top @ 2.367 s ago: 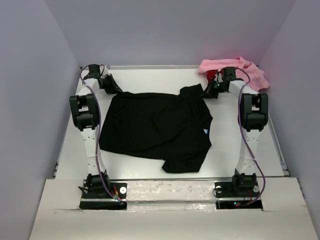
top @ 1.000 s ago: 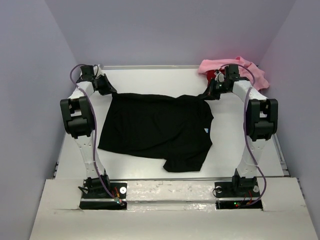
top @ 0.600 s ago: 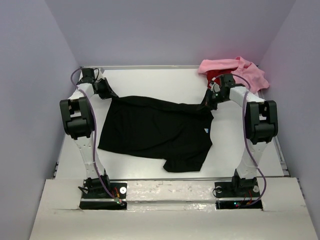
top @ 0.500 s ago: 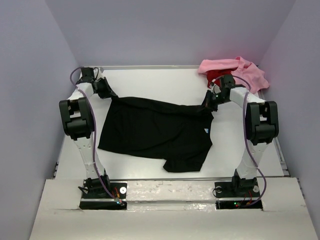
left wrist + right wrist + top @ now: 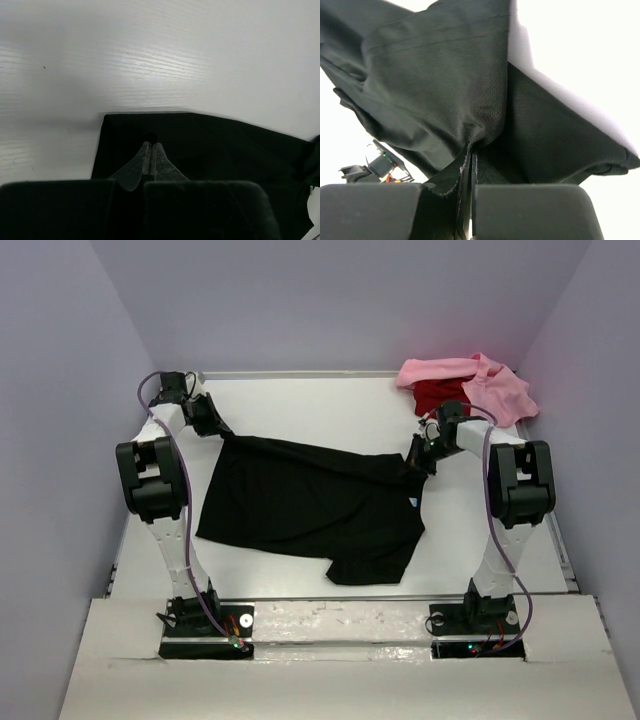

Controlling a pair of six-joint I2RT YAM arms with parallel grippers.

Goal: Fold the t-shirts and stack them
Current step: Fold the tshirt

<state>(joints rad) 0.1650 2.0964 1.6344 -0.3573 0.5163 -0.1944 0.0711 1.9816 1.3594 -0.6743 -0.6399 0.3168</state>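
The black t-shirt (image 5: 310, 505) lies spread mid-table, its small light neck label (image 5: 412, 502) near the right edge. My left gripper (image 5: 217, 428) is shut on the shirt's far left corner; in the left wrist view the gripper (image 5: 151, 149) pinches the black cloth (image 5: 210, 150) just above the white table. My right gripper (image 5: 418, 456) is shut on the far right corner, and in the right wrist view the gripper (image 5: 471, 156) holds a lifted bunch of the black fabric (image 5: 445, 85). The far edge hangs taut between both grippers. A pink t-shirt (image 5: 490, 380) and a red t-shirt (image 5: 436, 396) lie crumpled at the far right.
The white table (image 5: 330, 400) is enclosed by lilac walls on three sides. A raised rail (image 5: 560, 530) runs along its right edge. Both arm bases (image 5: 205, 620) stand at the near edge. A folded sleeve of the black shirt (image 5: 365, 565) points toward the near edge.
Both grippers have pulled the black shirt's far edge toward the near side, the right one further than the left. The far edge now slants, and the red shirt shows more.
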